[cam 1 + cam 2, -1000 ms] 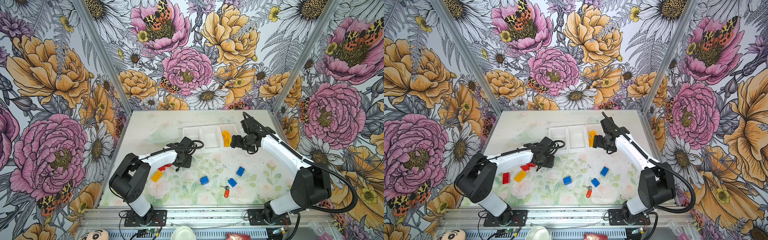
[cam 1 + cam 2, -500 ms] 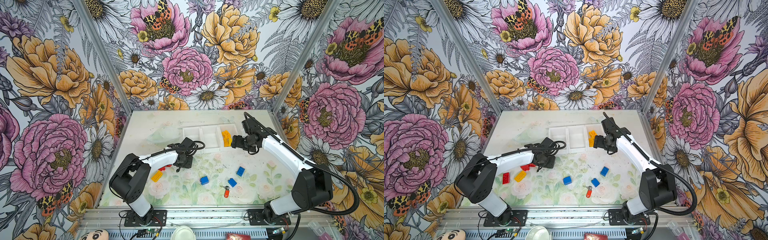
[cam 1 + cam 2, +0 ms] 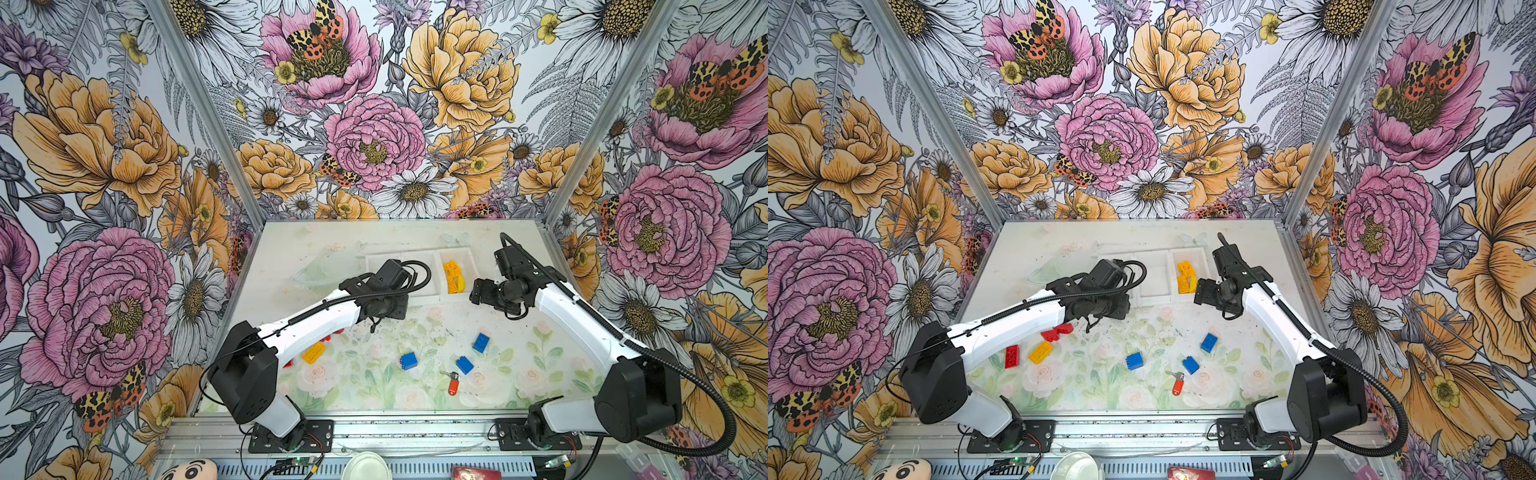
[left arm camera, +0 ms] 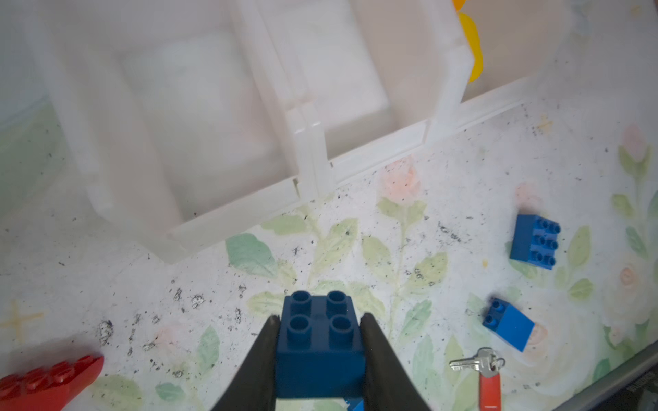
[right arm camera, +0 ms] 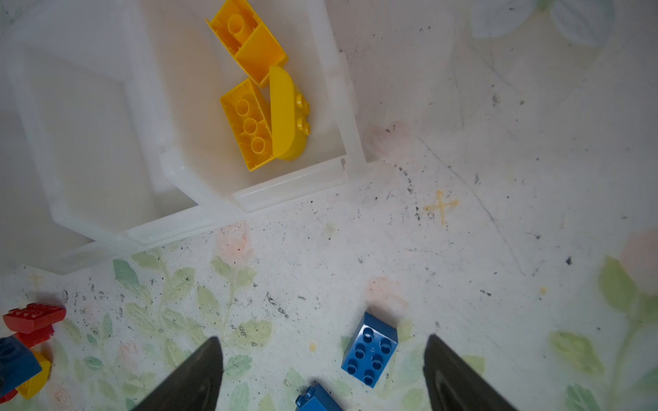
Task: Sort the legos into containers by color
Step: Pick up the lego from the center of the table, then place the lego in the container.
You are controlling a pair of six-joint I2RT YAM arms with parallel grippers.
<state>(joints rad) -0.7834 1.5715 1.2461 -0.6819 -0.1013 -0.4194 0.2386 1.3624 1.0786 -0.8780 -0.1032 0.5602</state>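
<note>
Read the table (image 3: 374, 245) as a clock in a top view, 12 at the back wall. The containers (image 4: 313, 153) sit at 12. The left gripper (image 4: 319, 318) is just in front of them, near the middle of the dial, clamped on a blue brick (image 4: 320, 356). The grip looks decent: fingers flat on two opposite sides, studs up, brick square between them. It seems to be off the table, but I can't be sure from these angles.

So the step is the drop-off. The 1 o'clock bin already has the yellow bricks (image 5: 263, 117) and the other two look empty, so I'd take blue to the middle bin (image 3: 1156, 278), the closest one. Lift until the brick's bottom clears the front wall before heading toward 12. Centre over the bin and not the divider, then let go low so it doesn't bounce in with the yellows.

Watch the right gripper (image 5: 323, 340). It hangs wide open and empty at about 2, beside the yellow bin, looking down toward a loose blue brick (image 5: 370, 348). There's not much room between the arms there.

Left to sort: three more blue bricks (image 3: 464, 365) between 4 and 6, plus red bricks (image 3: 1012, 356) and a yellow brick (image 3: 1040, 352) around 8. The key tag (image 3: 453, 384) at 5 isn't a lego, so leave it.
</note>
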